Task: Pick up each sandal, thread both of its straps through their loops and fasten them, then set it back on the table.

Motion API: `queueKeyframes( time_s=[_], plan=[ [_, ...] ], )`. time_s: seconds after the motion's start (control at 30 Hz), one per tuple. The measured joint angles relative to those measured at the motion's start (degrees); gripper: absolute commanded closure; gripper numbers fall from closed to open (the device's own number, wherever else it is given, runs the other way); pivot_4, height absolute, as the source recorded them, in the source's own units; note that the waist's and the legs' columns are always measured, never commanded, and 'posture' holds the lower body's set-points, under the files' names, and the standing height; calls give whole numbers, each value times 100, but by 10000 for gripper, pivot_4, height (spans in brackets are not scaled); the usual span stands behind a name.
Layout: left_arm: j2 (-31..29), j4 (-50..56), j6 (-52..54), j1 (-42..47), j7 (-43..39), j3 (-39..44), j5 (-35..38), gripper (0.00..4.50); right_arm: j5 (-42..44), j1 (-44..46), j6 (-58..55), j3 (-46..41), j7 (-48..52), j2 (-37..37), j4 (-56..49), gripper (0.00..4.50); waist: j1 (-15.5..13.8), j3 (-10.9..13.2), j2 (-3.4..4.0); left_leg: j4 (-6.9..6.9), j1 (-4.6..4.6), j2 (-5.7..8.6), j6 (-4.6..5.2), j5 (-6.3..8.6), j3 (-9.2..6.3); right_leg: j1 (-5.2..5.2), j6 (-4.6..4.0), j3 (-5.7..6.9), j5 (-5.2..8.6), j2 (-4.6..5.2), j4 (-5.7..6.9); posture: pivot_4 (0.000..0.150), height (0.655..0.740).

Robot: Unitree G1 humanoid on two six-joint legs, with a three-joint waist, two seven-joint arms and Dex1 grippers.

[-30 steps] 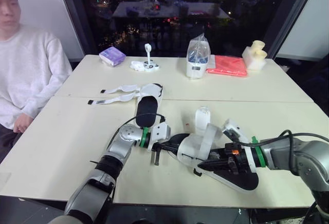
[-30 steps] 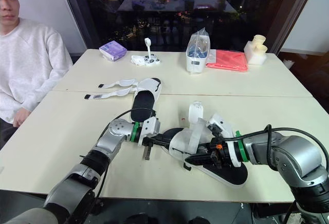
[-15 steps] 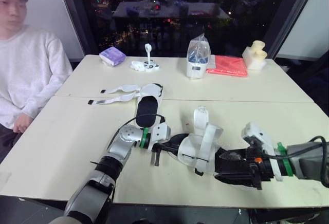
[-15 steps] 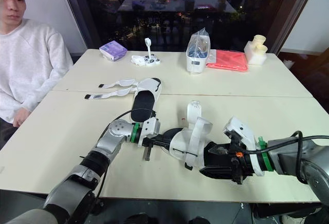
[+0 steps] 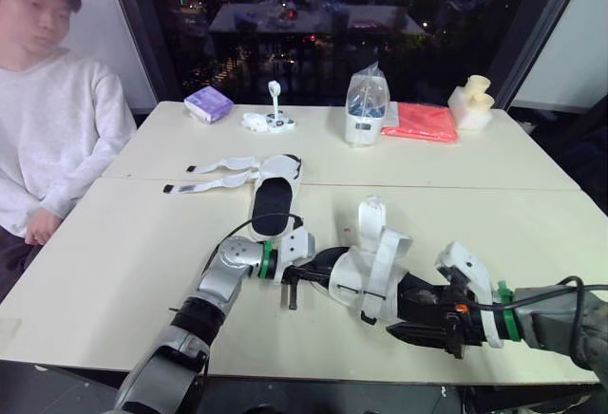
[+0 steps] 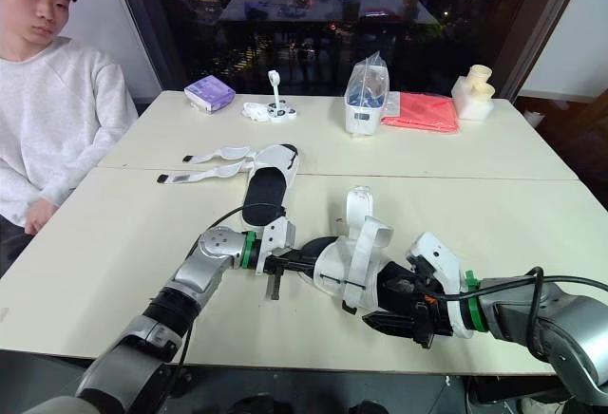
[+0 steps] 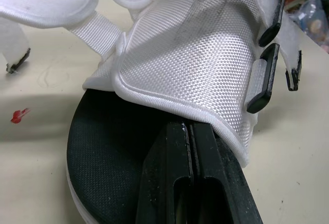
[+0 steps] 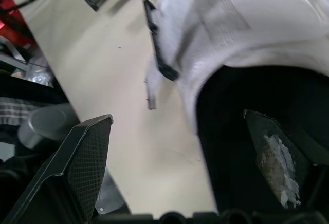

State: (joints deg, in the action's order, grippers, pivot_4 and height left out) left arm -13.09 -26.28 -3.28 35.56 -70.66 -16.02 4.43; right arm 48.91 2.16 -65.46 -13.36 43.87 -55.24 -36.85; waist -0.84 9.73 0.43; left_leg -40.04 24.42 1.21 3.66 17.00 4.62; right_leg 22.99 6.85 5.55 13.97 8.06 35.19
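Change: half a second ago the right claw [image 5: 423, 319] sat farther out to the right. It has since come back in toward the near sandal [image 5: 366, 267], though not as far over it as a second ago.
Right claw: fingers spread wide and holding nothing, one over the black sole, the other off to the side above bare desk [image 5: 114, 243].
Left claw [image 7: 191, 127]: in the same place as before. Its fingers are pressed together with the tips at the rim of the white upper; whether they pinch the fabric cannot be told.
Near sandal: sole down at the front of the desk, between the two claws, one strap standing up, the other through its loop but not pulled tight.
Other sandal [image 5: 273, 196]: flat on the desk farther back, both straps [image 5: 214, 172] trailing out to the left, unfastened.
Desk: pale, with a seam across the middle and a small red mark [image 7: 18, 115] by the near sandal. Along the far side are a purple packet [image 5: 207, 103], a small white stand [image 5: 269, 115], a clear bag [image 5: 365, 105], a red cloth [image 5: 419, 122] and a cream block [image 5: 472, 101].
Room: dark window with city lights. A person in a white sweater [image 5: 47, 139] sits at the left — head farther to the right than a second ago.
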Motion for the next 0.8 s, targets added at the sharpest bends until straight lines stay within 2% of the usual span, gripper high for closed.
queueKeyframes(
  time_s=[0.2, 0.43, 0.8],
  plan=[
    [-78, 471, 312, -256, 88, -21, 33, 45000, 771, -234, -437, -485, -77, -5, -342, 808, 0, 0, 0, 0, -2, 0, 0, 0, -2, -3, 0, 0, 0, 1, -2, 1500, 7400],
    [-188, 867, 575, -441, 92, -102, 85, 45000, 1319, -420, -555, -490, -505, 149, -473, 808, -2, 0, 1, 1, -3, -1, 2, 1, -3, -5, 0, 0, 0, 1, -3, 1500, 7400],
    [-213, 956, 708, -464, 117, -131, 118, 45000, 1041, -53, -294, 331, -958, 466, -70, 808, -3, -1, 1, 1, -3, 0, 2, 1, -3, -5, 0, 0, 0, -1, -2, 1500, 7400]
  ],
)
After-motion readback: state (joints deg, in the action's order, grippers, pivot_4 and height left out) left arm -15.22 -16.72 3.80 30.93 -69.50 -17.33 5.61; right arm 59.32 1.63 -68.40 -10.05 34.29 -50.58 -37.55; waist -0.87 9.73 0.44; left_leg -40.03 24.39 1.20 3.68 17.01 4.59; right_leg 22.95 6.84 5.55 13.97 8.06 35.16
